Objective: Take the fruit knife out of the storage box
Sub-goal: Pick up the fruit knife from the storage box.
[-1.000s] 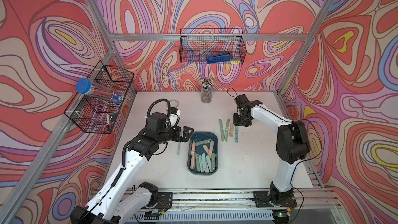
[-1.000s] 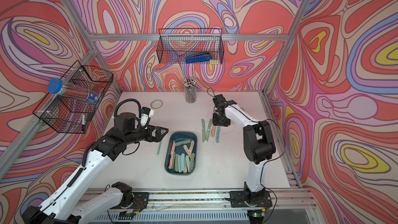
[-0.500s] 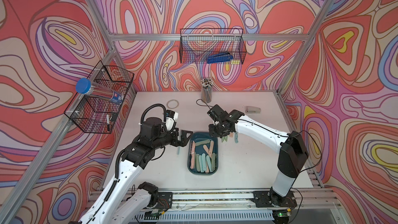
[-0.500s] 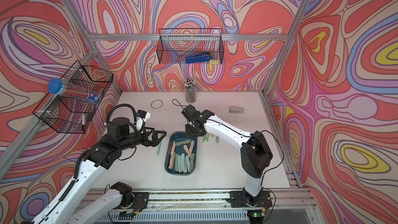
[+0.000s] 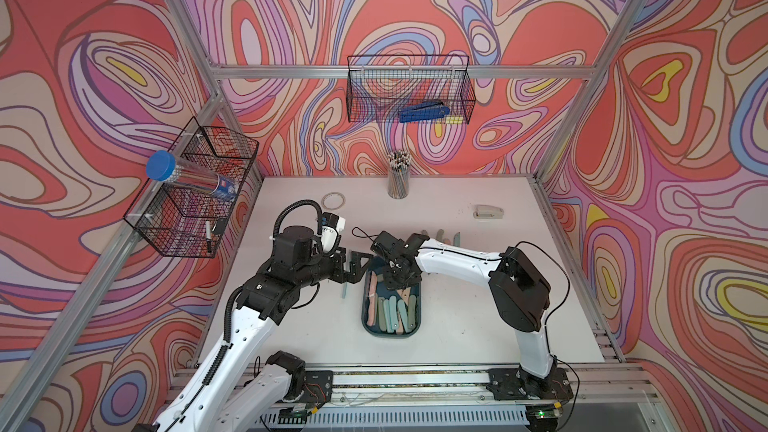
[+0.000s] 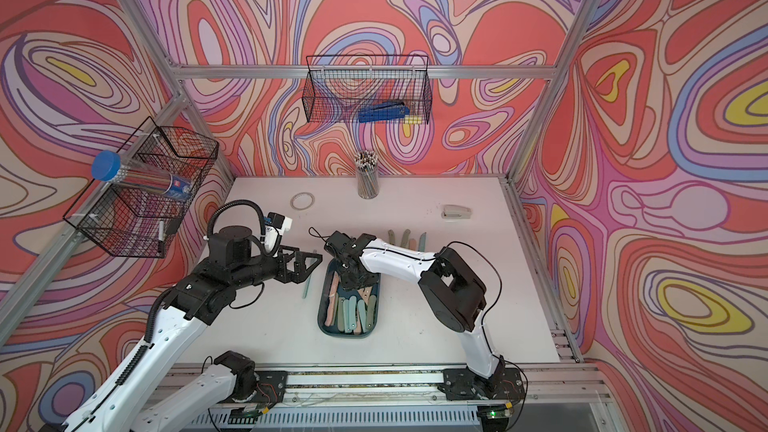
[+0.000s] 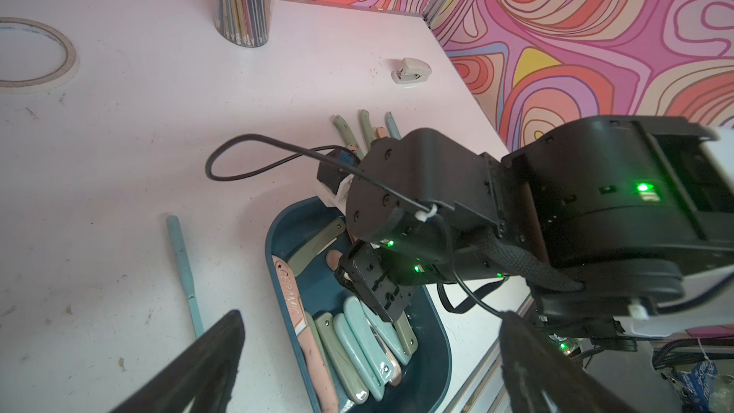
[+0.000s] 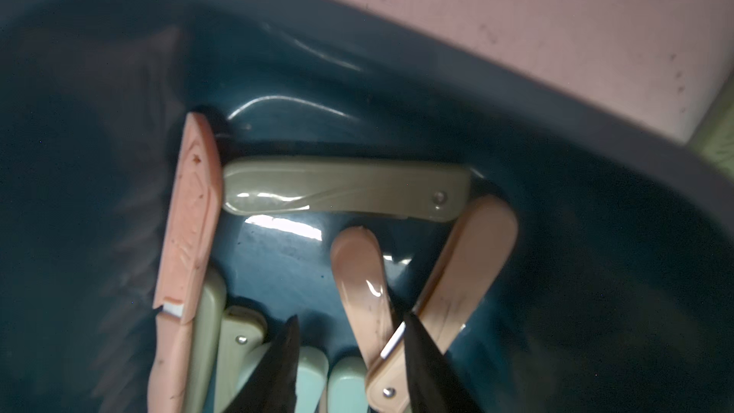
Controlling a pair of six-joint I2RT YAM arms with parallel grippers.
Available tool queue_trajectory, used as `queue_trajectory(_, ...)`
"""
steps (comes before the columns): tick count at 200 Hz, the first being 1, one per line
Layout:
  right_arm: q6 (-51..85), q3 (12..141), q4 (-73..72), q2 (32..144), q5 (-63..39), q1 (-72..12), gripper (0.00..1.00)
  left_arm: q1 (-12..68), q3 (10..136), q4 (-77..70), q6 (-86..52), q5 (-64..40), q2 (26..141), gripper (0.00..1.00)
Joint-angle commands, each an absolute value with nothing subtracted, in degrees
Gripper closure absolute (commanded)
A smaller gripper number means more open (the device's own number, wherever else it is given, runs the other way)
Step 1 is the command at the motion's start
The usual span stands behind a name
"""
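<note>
Change, right side: a second ago my right gripper [image 5: 397, 280] was over the row of knives [image 5: 440, 236] laid out on the table [image 5: 478, 326]. It has swung across, and now it's down inside the storage box [image 5: 390, 334], at the far end.
Change, left side: the left gripper [image 5: 357, 270] has barely moved and is still beside the box.
Right grip: the fingertips [image 8: 421, 351] are apart, one on each side of a pink knife [image 8: 359, 272], and not closed on it.
Right wrist and arm: the gripper points straight down, the forearm reaches low across the table from the right, and the elbow is raised near the right edge.
Left grip: the fingers [image 7: 206, 359] are spread wide with nothing held. They hover just left of the box's far corner, above a blue knife [image 5: 345, 290] lying on the table.
Left arm: stretched forward from the near-left base, with the gripper aimed toward my right wrist.
Box contents: pink, green and pale blue knives are packed side by side at the near end. One green knife [image 8: 345, 192] lies crosswise at the far end, just beyond the pink one.
</note>
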State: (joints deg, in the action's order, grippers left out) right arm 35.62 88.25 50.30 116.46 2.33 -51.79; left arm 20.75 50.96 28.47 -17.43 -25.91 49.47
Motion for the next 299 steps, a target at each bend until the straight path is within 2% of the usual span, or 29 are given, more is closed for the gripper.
queue_trajectory(1,34.0,88.9,49.8,118.3,4.1,-51.8,0.57,21.1,50.4,27.9,-17.7,-26.2,48.8,0.0)
queue_trajectory(75,32.3,90.3,51.0,122.0,5.2,-51.8,0.59,21.1,50.6,27.8,-17.6,-26.3,48.9,0.0)
queue_trajectory(120,31.8,90.9,51.8,122.9,5.0,-51.8,0.68,21.1,50.4,27.9,-17.6,-25.9,48.4,0.0)
queue_trajectory(173,32.2,91.1,50.9,120.9,4.6,-51.8,0.75,21.2,50.5,27.6,-17.6,-26.1,49.3,0.0)
queue_trajectory(227,33.2,90.7,48.1,117.7,1.8,-51.8,0.77,21.1,50.4,27.8,-17.5,-25.5,49.1,0.0)
queue_trajectory(299,33.8,90.7,45.5,110.8,4.6,-51.8,0.77,21.2,50.6,27.8,-17.5,-25.5,49.4,0.0)
